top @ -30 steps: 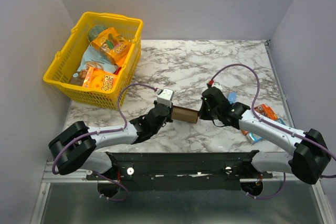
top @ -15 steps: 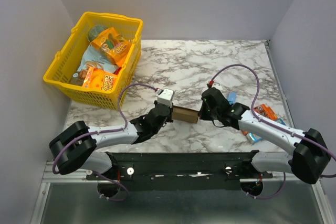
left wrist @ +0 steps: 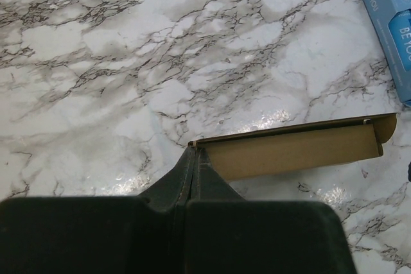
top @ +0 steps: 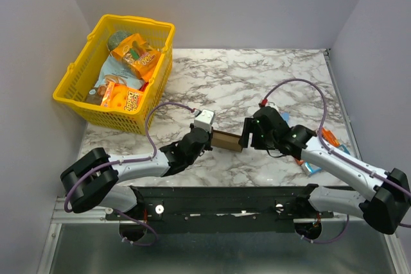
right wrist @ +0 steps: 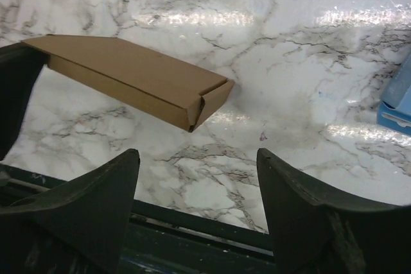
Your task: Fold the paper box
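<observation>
1. Holding the flat brown cardboard paper box (top: 226, 140) by its left end, my left pincer (top: 209, 139) is staying pressed fully shut. Its black fingers (left wrist: 167, 190) are pinching the box's corner exactly as they were a second ago.
2. My right pincer (top: 246, 137) is now standing wide open. A second ago it was clamped on the box's right end, and now it is gripping nothing.
3. It is also sitting a little further right than before. The box's right end, with its tucked flap, is showing free just beside my right fingertips rather than between them.
4. The box is lying level over the white marble-patterned table (top: 257, 75), between my two arms and near the front edge, in the same place as earlier. It is not resting on the marble but hanging above it.
5. The slim blue packet (left wrist: 393, 17) is lying on the marble well beyond the box's right end, and the yellow plastic basket (top: 72, 68) is sitting unmoved at the far left.
</observation>
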Available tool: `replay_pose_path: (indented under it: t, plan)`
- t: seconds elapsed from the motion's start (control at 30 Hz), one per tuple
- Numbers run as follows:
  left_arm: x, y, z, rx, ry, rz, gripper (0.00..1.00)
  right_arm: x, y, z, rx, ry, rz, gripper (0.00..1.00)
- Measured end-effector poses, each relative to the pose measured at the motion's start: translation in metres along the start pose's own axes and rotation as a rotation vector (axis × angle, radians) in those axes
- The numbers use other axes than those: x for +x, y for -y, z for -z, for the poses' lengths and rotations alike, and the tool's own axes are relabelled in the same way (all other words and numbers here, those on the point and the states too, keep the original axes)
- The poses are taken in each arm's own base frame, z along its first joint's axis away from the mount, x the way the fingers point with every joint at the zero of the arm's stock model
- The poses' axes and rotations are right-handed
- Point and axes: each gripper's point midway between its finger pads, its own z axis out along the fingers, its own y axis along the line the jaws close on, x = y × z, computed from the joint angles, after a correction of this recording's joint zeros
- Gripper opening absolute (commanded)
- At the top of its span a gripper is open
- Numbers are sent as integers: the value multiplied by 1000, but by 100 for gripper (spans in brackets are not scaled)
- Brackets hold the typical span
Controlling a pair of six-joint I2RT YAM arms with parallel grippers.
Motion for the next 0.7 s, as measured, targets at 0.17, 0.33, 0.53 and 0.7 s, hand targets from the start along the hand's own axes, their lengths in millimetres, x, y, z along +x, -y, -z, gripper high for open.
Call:
replay_pose_path:
  t: [0.17,0.33,0.53,0.7]
  plan:
    - [0,1,0,3,1,-7,0,-20,-10,16,-87,66,-106,84]
    - [0,1,0,4,2,-11,0,-32,-5,12,-154,134,-270,84]
    - [0,2,0,5,2,-12,0,-22,7,-6,-156,125,-412,84]
    - [1,2,-1,4,3,-13,0,-21,4,-14,-192,131,-494,82]
